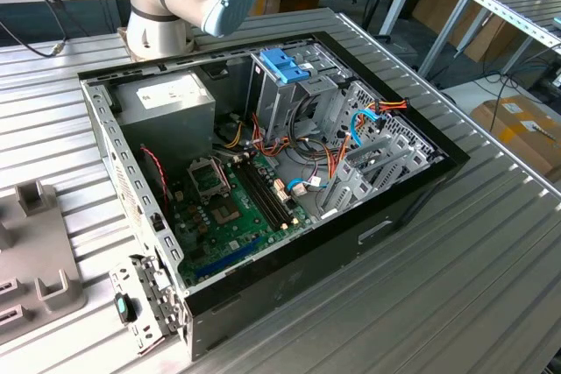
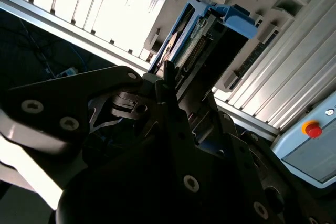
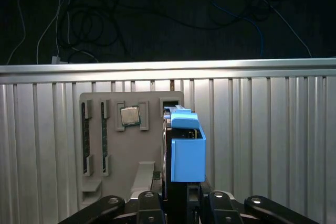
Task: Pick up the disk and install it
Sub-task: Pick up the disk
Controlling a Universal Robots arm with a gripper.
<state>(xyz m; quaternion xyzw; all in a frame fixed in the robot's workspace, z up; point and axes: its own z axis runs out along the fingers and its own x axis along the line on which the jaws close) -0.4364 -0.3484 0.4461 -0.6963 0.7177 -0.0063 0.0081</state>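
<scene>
In the first wrist view the gripper (image 3: 181, 198) sits astride the disk (image 3: 187, 153); it has clamped on. The disk is held on edge in the air above the grey holder plate (image 3: 121, 150), with a thin silver metal edge and a blue plastic rail facing the camera. The ribbed table (image 3: 273, 145) lies beyond.
</scene>
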